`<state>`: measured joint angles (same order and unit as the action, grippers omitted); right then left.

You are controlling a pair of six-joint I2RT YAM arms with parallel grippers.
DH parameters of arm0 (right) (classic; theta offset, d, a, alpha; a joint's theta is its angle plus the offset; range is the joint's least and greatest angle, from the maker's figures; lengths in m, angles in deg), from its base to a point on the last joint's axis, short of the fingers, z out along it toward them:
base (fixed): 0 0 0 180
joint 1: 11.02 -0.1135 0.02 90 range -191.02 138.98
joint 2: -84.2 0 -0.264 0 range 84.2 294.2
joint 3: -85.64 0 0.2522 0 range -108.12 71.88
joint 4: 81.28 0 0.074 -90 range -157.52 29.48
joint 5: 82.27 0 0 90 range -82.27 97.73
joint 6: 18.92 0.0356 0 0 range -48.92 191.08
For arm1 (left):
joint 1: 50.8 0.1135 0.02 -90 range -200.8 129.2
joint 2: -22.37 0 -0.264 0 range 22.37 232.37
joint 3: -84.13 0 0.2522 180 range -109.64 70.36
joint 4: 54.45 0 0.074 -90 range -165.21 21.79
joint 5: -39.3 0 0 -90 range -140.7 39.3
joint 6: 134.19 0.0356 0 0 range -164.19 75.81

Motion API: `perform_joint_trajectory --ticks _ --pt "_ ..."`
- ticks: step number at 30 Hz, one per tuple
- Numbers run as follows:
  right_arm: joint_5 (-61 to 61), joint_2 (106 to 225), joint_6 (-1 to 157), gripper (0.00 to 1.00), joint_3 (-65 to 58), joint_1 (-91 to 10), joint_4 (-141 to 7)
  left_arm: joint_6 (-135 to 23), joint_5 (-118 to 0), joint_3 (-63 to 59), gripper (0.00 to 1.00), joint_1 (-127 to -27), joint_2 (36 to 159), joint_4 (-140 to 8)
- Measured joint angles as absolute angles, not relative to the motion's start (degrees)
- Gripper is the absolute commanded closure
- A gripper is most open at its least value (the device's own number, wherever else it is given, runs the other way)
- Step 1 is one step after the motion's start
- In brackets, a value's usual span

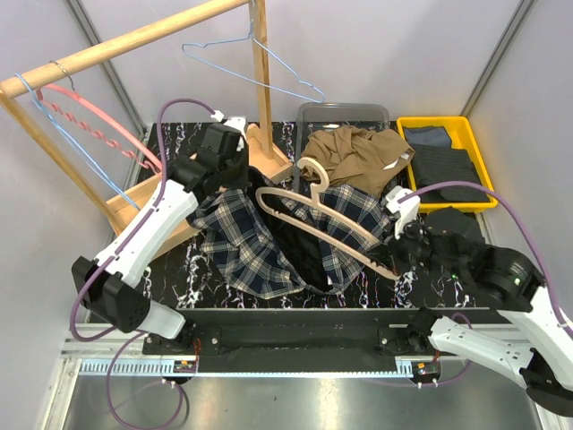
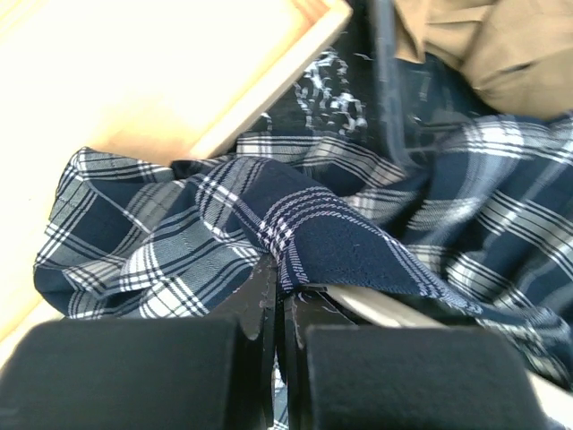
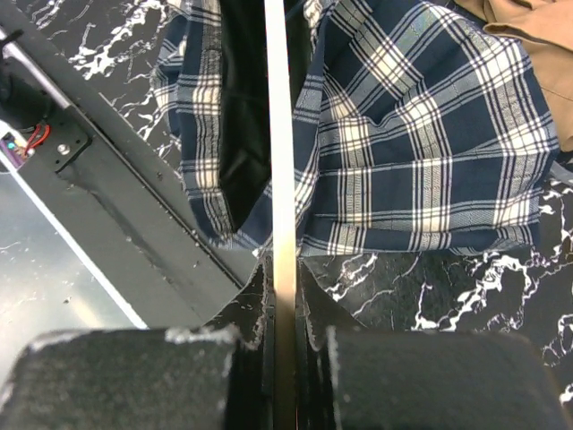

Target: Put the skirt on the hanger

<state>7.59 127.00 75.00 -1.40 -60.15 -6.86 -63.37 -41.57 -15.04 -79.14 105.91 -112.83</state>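
The tan-brown cloth [image 1: 354, 157] lies crumpled in a grey bin [image 1: 345, 111] at the back; its edge also shows in the left wrist view [image 2: 501, 54] and the right wrist view [image 3: 528, 22]. The light-blue wire hanger [image 1: 260, 67] hangs from the wooden rack's rod, above the table. My left gripper [image 1: 235, 176] [image 2: 285, 287] is shut on a fold of the plaid skirt [image 1: 251, 242] [image 2: 269, 206]. My right gripper [image 1: 398, 244] [image 3: 283, 269] is shut on the end of the thick wooden hanger [image 1: 322, 219] [image 3: 278, 134], which is held over the skirt [image 3: 421, 152].
The wooden rack's base [image 1: 134, 202] [image 2: 134, 72] stands at the back left, with a pink hanger [image 1: 98, 125] and another blue wire hanger [image 1: 54, 125] on its rod. A yellow tray [image 1: 448, 121] holding dark grey cloth [image 1: 445, 161] sits at the back right.
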Motion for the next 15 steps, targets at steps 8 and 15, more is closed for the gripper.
perform_joint_trajectory --ticks 8,15 --pt "8.22 127.33 75.20 1.00 10.27 -60.15 -21.76 -62.37 -48.35 -13.75 1.00 -79.77 100.12 -114.25" --pt "8.31 127.96 77.41 1.00 20.26 -60.17 -35.58 -62.39 -51.96 -11.39 1.00 -82.90 96.49 -115.04"
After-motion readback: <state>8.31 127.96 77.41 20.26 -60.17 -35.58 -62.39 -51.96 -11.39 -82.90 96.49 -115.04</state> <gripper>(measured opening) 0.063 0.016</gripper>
